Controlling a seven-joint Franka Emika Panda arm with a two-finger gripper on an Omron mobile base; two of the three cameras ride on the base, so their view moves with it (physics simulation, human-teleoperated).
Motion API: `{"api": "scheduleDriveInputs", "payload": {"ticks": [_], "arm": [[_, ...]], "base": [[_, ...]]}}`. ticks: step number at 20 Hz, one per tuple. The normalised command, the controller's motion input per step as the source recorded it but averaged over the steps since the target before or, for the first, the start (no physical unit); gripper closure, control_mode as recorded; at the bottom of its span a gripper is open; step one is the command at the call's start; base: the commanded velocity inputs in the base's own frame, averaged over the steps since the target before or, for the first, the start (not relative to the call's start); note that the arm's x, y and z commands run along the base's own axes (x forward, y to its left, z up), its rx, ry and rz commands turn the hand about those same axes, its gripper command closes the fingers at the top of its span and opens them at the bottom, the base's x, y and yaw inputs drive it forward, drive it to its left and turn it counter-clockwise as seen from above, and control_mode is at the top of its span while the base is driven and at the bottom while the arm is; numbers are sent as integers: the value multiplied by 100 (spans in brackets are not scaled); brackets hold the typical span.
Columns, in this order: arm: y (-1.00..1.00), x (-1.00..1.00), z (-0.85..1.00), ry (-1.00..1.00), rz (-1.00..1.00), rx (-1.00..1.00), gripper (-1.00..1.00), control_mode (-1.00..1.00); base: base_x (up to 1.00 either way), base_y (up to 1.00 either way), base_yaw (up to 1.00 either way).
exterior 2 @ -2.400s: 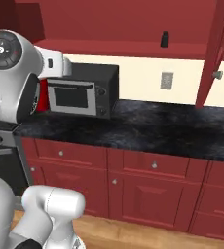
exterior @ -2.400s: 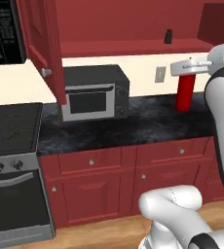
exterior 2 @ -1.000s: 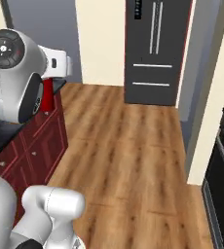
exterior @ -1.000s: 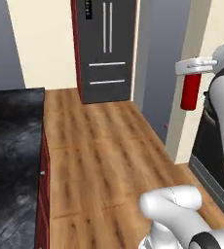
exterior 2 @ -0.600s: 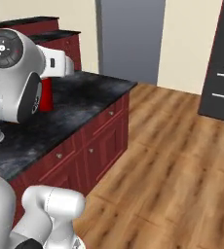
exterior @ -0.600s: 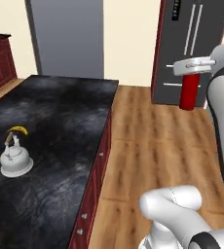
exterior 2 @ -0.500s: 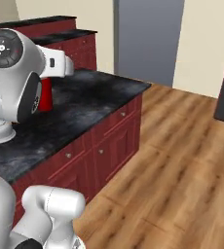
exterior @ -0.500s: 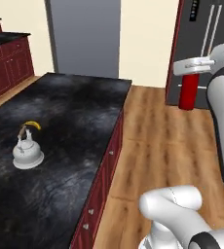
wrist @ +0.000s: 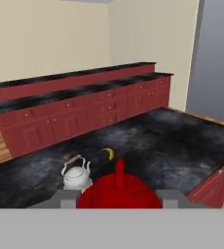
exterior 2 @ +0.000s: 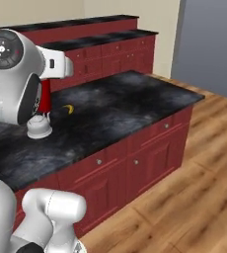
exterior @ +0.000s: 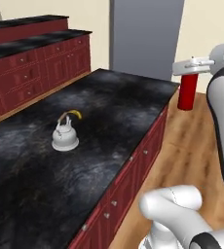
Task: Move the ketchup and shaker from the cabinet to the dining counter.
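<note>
Left base view: your gripper [exterior: 192, 64] is clamped on the ketchup [exterior: 187, 91], jaws partway closed round its top, bottle upright in the air just off the counter's [exterior: 109, 121] far right corner. Kettle [exterior: 65, 137] and banana [exterior: 74, 114] sit mid-counter, well left of it.

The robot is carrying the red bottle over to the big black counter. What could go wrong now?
The ketchup bottle hangs in the gripper out past the counter's edge, above the wooden floor, so a slip could drop it there. On the counter sit a kettle and a banana; setting the bottle down near them might bump them.
</note>
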Motion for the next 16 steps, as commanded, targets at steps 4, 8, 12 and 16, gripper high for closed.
{"api": "scheduleDriveInputs", "payload": {"ticks": [4, 8, 12, 16], "arm": [[0, 0, 0, 0, 0, 0, 100, 100], [0, 0, 0, 0, 0, 0, 100, 100], [0, 0, 0, 0, 0, 0, 100, 100], [-9, 42, -1, 6, 24, 0, 100, -100]], "base": [[88, -6, 29], [100, -11, 31], [85, -13, 39], [39, -6, 24]]}}
